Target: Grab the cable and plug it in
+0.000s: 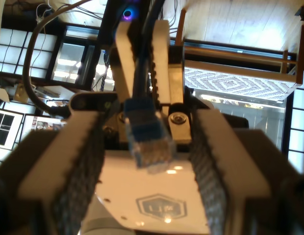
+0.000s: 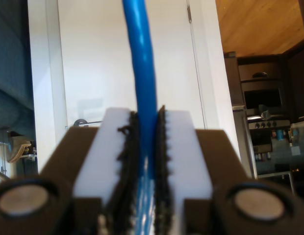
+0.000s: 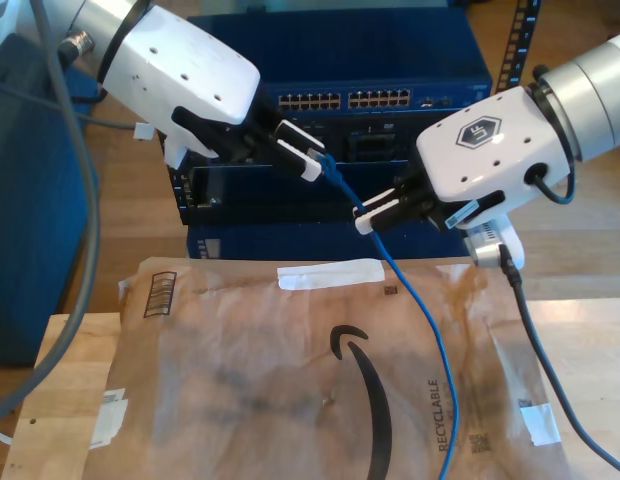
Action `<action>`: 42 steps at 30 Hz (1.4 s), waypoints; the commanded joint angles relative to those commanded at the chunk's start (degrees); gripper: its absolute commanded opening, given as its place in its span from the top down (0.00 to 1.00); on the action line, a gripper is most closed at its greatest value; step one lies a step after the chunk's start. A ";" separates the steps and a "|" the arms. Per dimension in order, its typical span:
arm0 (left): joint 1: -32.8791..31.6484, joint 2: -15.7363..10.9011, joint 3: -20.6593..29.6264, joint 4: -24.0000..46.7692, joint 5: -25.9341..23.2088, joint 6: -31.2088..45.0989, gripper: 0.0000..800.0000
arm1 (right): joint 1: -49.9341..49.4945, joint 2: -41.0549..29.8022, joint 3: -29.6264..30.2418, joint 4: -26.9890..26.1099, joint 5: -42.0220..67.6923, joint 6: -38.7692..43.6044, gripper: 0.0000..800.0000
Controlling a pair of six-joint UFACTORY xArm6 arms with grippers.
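Observation:
The blue cable (image 3: 430, 330) rises from the table to my second gripper (image 3: 368, 218), on the arm at the exterior view's right, which is shut on it. In the second wrist view the pads (image 2: 164, 147) pinch the cable (image 2: 139, 49). A short stub ends in the clear plug (image 3: 325, 160). My first gripper (image 3: 308, 155), on the arm at the exterior view's left, is open. In the first wrist view the plug (image 1: 149, 142) sits midway in my first gripper (image 1: 147, 120), clear of both pads, with the second gripper's white fingers (image 1: 166, 63) behind it.
A blue network switch rack with rows of ports (image 3: 380, 100) stands behind both arms. A brown paper mailer (image 3: 290, 380) covers the wooden table (image 3: 50, 400). A dark blue box (image 3: 30, 200) is at the exterior view's left. A grey arm cable (image 3: 535, 330) hangs at its right.

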 joint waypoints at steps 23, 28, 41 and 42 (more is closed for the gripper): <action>0.18 -0.09 0.35 0.26 -0.44 0.18 0.95 | -0.09 0.26 -0.09 0.00 0.09 0.00 0.96; 0.35 -0.09 0.97 0.44 -1.41 1.14 1.00 | -0.09 0.26 0.00 0.09 0.09 0.09 0.65; 4.13 5.71 0.79 -0.18 7.21 -3.43 0.99 | -0.26 -7.74 1.93 -0.35 -9.67 -2.73 0.01; 5.10 5.80 0.88 -0.44 7.30 -3.52 0.99 | -0.26 -9.41 2.29 -0.35 -11.78 -3.78 0.01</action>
